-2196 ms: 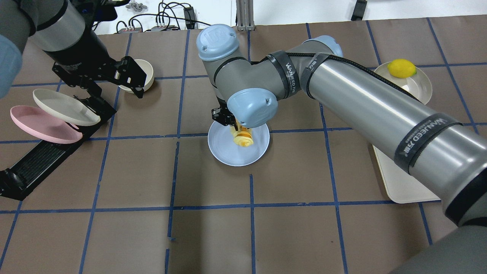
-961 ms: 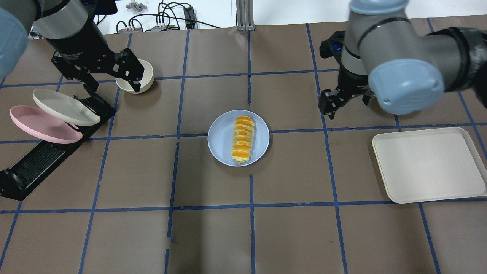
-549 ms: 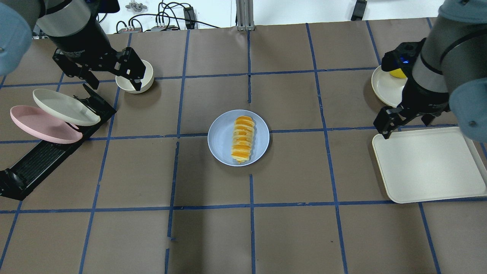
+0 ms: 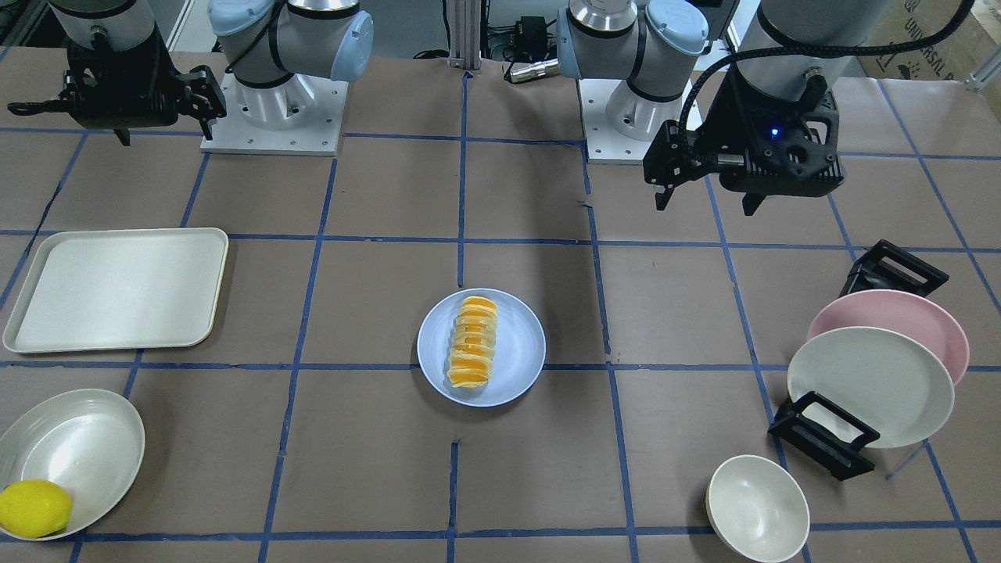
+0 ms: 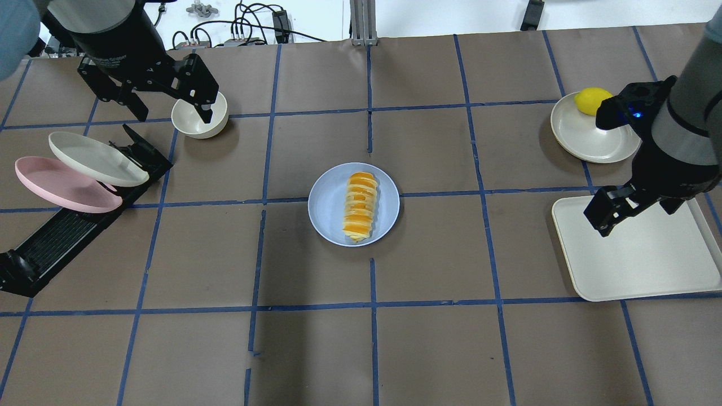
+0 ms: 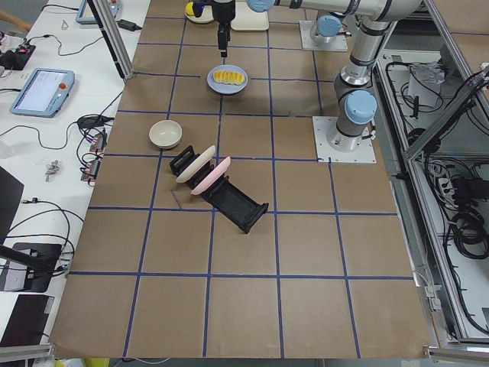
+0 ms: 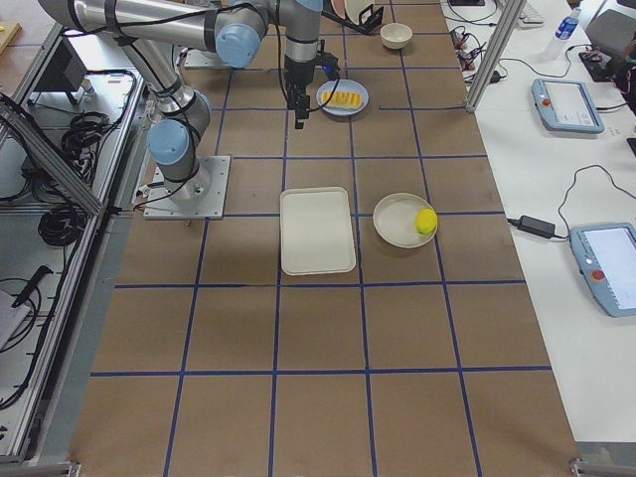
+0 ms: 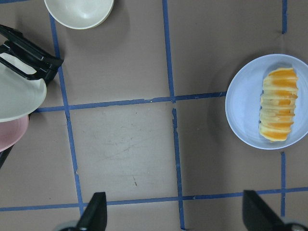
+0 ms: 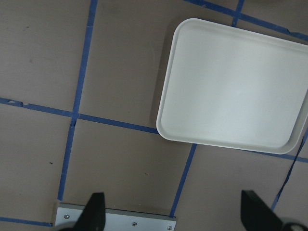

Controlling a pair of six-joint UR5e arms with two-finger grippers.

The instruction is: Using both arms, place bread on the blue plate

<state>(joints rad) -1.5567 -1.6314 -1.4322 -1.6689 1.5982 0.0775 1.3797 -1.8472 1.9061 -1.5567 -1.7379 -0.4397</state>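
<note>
Task status: the bread (image 5: 359, 206) lies lengthwise on the blue plate (image 5: 327, 203) at mid-table. It sits inside the rim, a little right of the plate's centre in the overhead view. No part of me touches it. I judge the placing done. What is left, if anything, is to park both arms clear.

Left gripper (image 5: 169, 104): raised high on the left side of the table, clear of the small cream bowl (image 5: 190, 123) and the black rack (image 5: 56, 237). My fingers (image 8: 95, 216) are spread wide. The wrist camera shows both tips at its bottom corners with bare table between them. They hold nothing and touch nothing. Plate and bread lie well off to the right.

Right gripper (image 5: 634, 217): raised high on the right side of the table, near the cream tray (image 5: 648, 265) and well apart from the plate. My fingers (image 9: 95, 214) are equally wide here, with table and the edge of a metal base plate showing between them. Empty, no contact.

Other notes: the lemon (image 5: 592, 100) sits on a cream dish (image 5: 586, 141) at far right. The pink plate (image 5: 56, 183) and cream-white plate (image 5: 90, 158) lean in the rack.

Risk, my judgement: low. The loaf looks settled, with no overhang.
</note>
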